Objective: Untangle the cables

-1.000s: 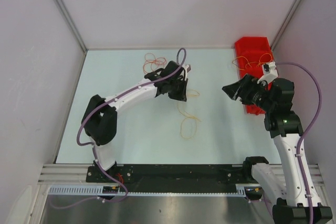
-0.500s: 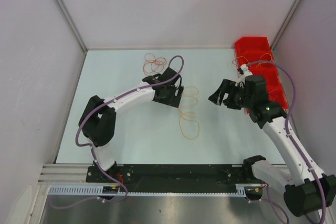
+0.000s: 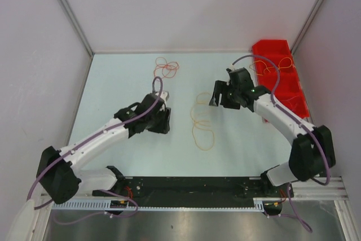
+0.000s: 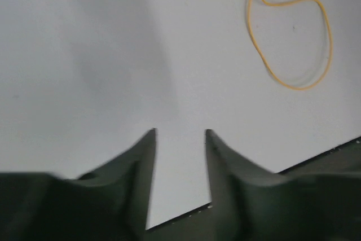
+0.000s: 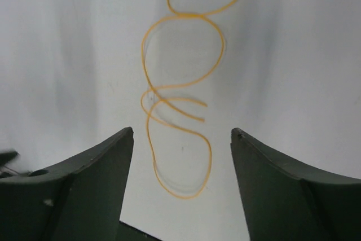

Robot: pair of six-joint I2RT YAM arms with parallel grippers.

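- Several loops of orange-yellow cable (image 3: 202,122) lie at the middle of the table (image 3: 113,83); red cables (image 3: 166,69) sit near its far edge.
- Over the yellow loops hangs the right gripper (image 5: 181,134), spread wide and empty.
- Just left of the table's middle, the left gripper (image 4: 180,134) is parted, grasping nothing.

You look down on a pale desk (image 3: 118,83), boxed in by plain white walls (image 3: 192,9) along its far edge and both sides. A red bin (image 3: 272,45), seemingly divided into compartments, sits in the desk's far right corner. A black plate (image 3: 192,184) and a slotted metal strip (image 3: 186,205) run along the near edge.
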